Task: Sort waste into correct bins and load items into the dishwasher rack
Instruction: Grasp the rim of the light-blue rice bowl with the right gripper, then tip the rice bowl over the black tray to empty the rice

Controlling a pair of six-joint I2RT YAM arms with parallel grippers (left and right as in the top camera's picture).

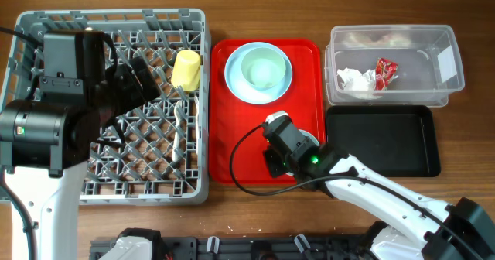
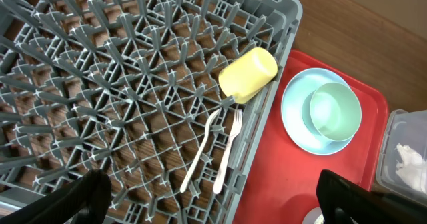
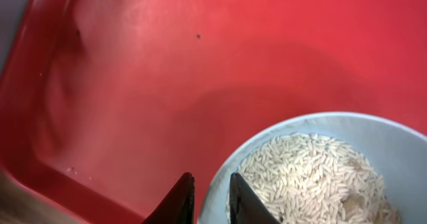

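No writing is legible; the white sticker (image 1: 446,59) on the clear rectangular plastic tub (image 1: 433,34), far right, is unreadable.

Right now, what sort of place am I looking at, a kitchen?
Probably a test bench set up as a dish-clearing station, not a real kitchen: a grey dishwasher rack on a wooden table, a red tray carrying a plate, and a clear tub holding rubbish.
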